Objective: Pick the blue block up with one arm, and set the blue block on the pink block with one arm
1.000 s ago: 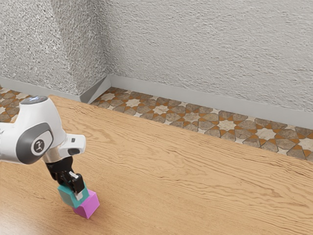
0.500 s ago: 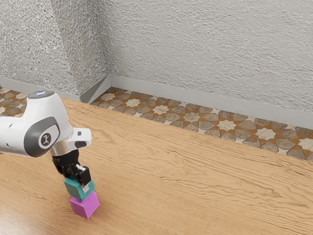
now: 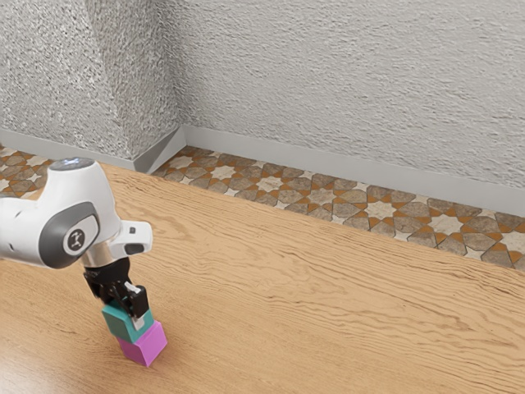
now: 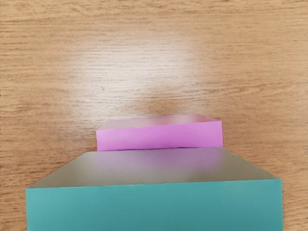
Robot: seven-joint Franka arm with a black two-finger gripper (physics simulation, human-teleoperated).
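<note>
Presently the tool (image 3: 131,307) is closed on the blue block (image 3: 120,321), fingers on two opposite sides. That block hangs directly beneath the tool, over the pink block (image 3: 145,345) but offset toward the exterior view's left. The wrist view confirms the overhang, with pink protruding beyond blue. Contact between the blocks cannot be judged.

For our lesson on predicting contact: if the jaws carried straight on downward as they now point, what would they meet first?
The blue block clamped in the jaws would press onto the pink block right below, seemingly off-centre; whether they already touch is unclear. Under both lies the table.
</note>
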